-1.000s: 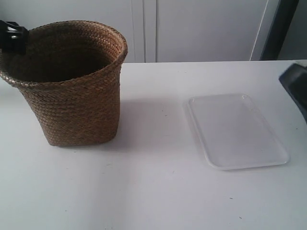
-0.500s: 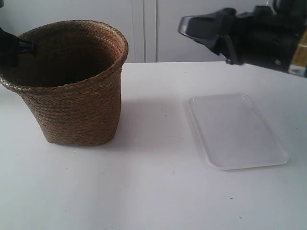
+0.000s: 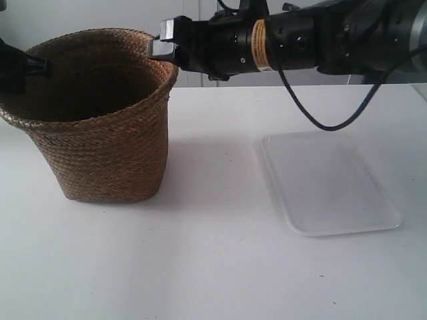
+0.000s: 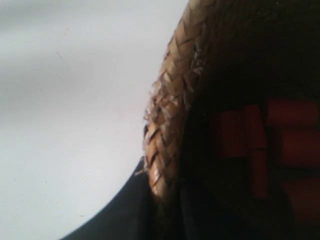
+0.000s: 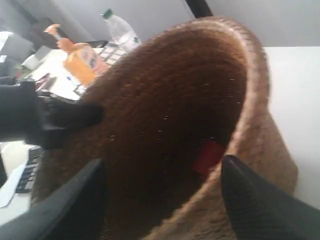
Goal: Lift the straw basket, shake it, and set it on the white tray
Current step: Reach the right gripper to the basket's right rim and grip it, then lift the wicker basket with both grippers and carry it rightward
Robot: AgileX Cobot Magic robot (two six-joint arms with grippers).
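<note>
Nearest, the white tray (image 3: 333, 193) lies right on the surface (image 3: 200, 273); the straw basket (image 3: 107, 147) stands left, unlifted. At its rim the right hand (image 3: 162, 41) hangs released; the left hand (image 3: 35, 65) is clenched. Next, probably: clench, lift.

One straw basket (image 3: 100, 133), one white tray (image 3: 327, 183), two hands (image 3: 33, 65) (image 3: 163, 47), two bottles (image 5: 120, 27)

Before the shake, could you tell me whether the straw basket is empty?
Not empty: both wrist views show red contents inside the straw basket.
</note>
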